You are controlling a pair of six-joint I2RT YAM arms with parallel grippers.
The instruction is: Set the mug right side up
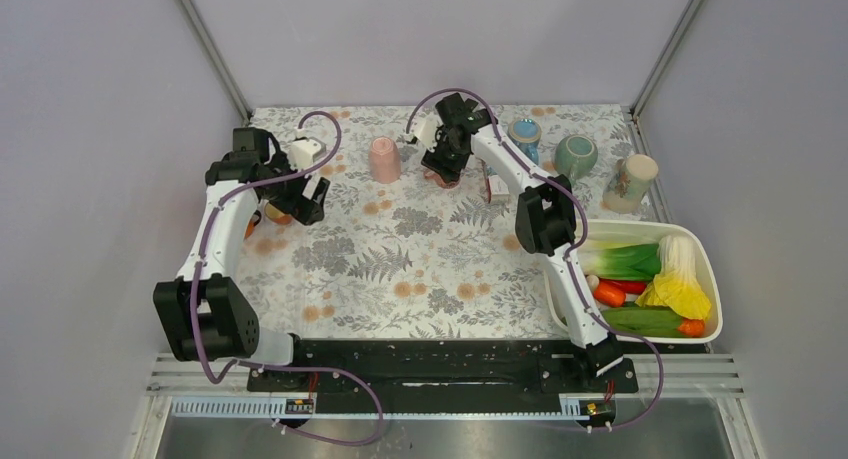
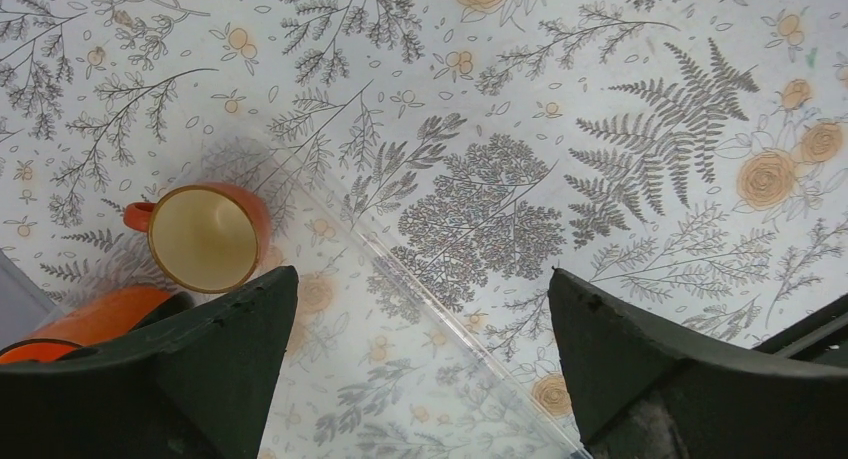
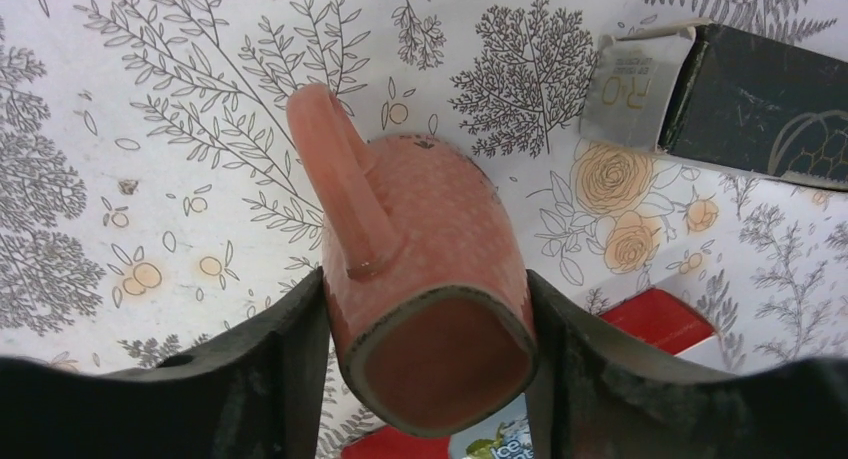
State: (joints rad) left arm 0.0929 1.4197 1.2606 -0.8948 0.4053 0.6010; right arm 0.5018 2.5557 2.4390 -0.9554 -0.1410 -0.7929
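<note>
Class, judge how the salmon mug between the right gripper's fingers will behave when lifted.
The salmon mug looks like glazed ceramic: probably rigid, somewhat slippery, breakable if dropped. Its handle juts from one side, so it may twist in the right gripper. Its squarish body likely resists rolling.

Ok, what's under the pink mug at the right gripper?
The pink mug stands mouth down on the floral tablecloth, base toward the camera. Its inside and anything beneath are covered.
</note>
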